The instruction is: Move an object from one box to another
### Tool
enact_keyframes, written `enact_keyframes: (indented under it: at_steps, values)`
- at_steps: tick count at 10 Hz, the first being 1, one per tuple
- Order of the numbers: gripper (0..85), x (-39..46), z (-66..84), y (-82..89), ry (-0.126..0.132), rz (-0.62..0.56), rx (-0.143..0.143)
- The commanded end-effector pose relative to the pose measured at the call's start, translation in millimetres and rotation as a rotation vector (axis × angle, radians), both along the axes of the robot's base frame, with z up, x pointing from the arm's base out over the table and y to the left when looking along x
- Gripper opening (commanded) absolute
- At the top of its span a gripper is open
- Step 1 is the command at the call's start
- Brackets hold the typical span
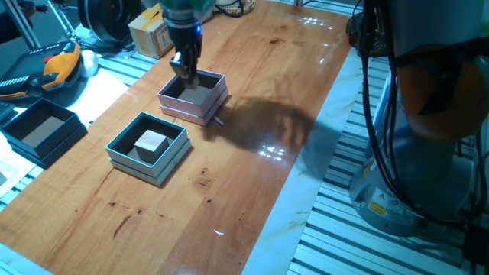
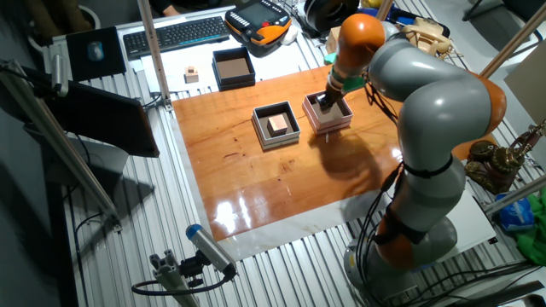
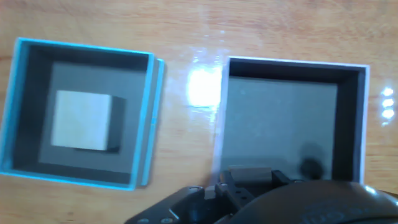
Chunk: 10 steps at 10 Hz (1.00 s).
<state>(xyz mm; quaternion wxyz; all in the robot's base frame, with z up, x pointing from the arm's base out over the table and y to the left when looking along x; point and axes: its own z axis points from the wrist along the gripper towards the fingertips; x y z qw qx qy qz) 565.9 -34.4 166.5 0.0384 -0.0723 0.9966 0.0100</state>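
Observation:
The teal-blue box sits on the wooden table with a pale wooden cube resting inside it. Beside it stands the pink-lilac box. Its grey floor shows nothing but a dark shadow spot in the hand view. My gripper hangs low over the far side of the pink-lilac box, fingers pointing down at its rim. Something small is held between the fingers, and they are partly open.
A black square box lies off the wood on the slatted bench. A small wooden block, a keyboard, a cardboard box and an orange-and-black pendant crowd that end. The arm's base stands beside the table.

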Motion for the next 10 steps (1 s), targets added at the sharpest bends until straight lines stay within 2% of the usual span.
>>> enact_keyframes:
  at_steps: [1,4,6,8,10]
  values:
    - [0.0,-0.7,-4.7,-5.3,-0.004,0.006,0.003]
    - [0.0,-2.3,-15.0,-18.5,0.001,0.016,-0.002]
    - [0.0,-1.6,-24.1,-29.9,-0.002,0.017,0.006]
    - [0.0,0.5,-27.8,-34.2,0.017,-0.028,0.013]
    - [0.0,1.1,-31.4,-36.0,0.024,-0.059,0.0]
